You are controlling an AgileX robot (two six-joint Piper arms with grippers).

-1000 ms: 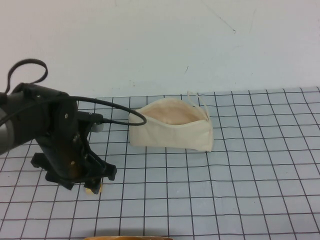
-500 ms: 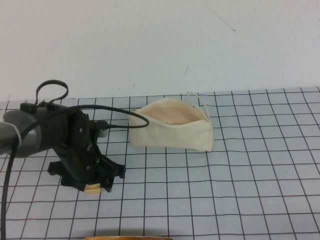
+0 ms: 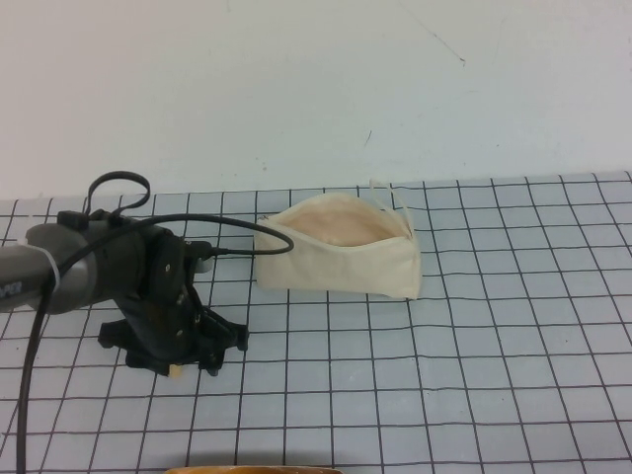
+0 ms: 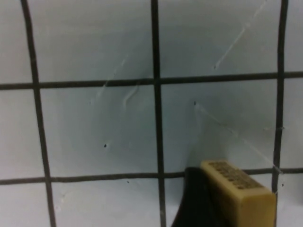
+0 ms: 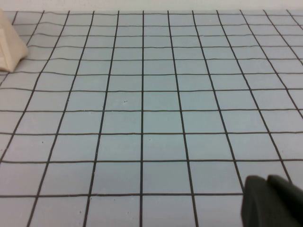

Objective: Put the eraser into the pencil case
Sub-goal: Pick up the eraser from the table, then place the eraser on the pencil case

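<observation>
The left tool [image 3: 178, 367] sits low on the grid mat [image 3: 474, 375], left of the open pencil case [image 3: 341, 259].

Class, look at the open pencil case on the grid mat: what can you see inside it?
Inside the pencil case only pinkish lining shows; its bottom is hidden by the front wall. The eraser sits at the left gripper. The right gripper is shut.

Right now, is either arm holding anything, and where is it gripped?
The left gripper, low over the table left of the pencil case, is open beside the eraser, not holding it. The right gripper shows only a dark tip; it appears empty.
</observation>
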